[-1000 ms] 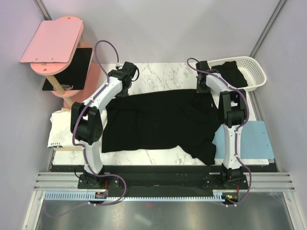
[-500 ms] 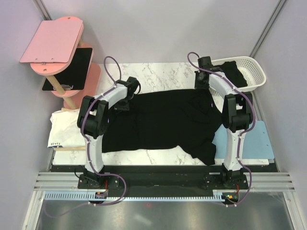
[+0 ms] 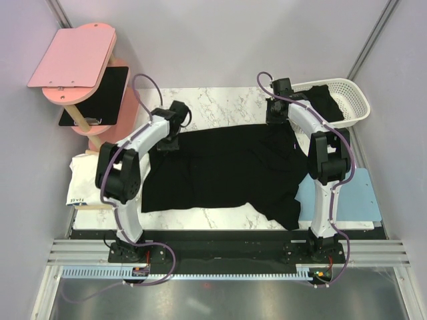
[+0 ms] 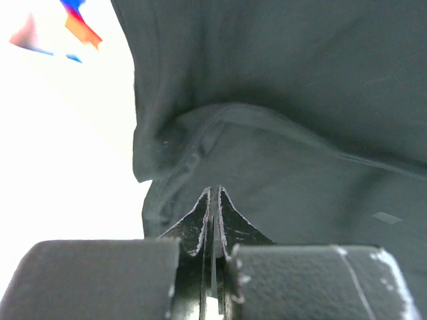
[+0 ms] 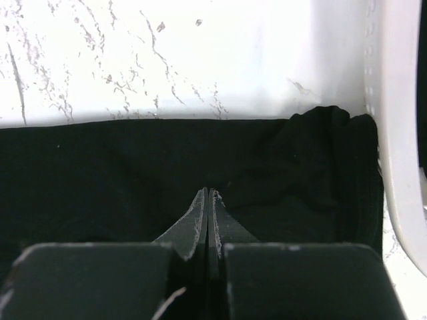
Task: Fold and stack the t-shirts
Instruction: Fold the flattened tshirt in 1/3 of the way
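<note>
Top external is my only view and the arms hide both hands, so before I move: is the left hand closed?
Observer: Yes. The left hand is shut, tips at a raised fold of the shirt; whether cloth is pinched, I can't tell.
Operator: And the right?
Observer: The right hand is shut too, tips over the shirt near its far edge.
Operator: Anything close by?
Observer: The basket wall, just right of it, with cloth bunched alongside.

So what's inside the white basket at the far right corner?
A crumpled black garment fills the left part of the white basket; the right part shows bare bottom. The right arm covers the basket's left end, and anything under the fabric is hidden.
</note>
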`<act>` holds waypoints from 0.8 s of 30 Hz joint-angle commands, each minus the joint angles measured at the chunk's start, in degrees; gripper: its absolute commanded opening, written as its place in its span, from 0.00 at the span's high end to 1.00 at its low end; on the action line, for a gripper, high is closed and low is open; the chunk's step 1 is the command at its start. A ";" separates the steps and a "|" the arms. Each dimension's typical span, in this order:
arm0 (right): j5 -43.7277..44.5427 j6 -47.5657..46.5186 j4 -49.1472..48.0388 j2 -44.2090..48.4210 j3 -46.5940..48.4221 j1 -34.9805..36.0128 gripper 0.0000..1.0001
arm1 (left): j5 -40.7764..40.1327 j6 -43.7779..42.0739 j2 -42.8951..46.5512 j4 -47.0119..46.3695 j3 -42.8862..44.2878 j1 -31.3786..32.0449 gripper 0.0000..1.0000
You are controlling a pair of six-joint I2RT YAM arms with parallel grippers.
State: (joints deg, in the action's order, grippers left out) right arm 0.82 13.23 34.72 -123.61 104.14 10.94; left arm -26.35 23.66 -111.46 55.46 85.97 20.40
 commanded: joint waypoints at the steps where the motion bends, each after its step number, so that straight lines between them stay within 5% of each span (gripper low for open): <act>1: -3.01 -0.05 -1.32 -1.19 2.47 0.14 1.00 | 4.81 -2.30 7.66 -3.34 6.65 -0.01 0.98; 9: -5.65 -0.05 -1.50 -3.39 1.95 0.49 1.00 | 8.86 -3.27 -6.37 -2.20 18.78 -5.55 0.98; 24: -6.09 -0.40 -1.67 -4.80 1.68 0.92 1.00 | -1.77 -7.31 -22.38 4.63 28.45 -6.43 0.98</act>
State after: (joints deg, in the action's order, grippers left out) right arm -4.89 13.23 34.22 -128.35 104.36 11.60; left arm -24.34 19.16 -129.73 56.14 109.19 14.09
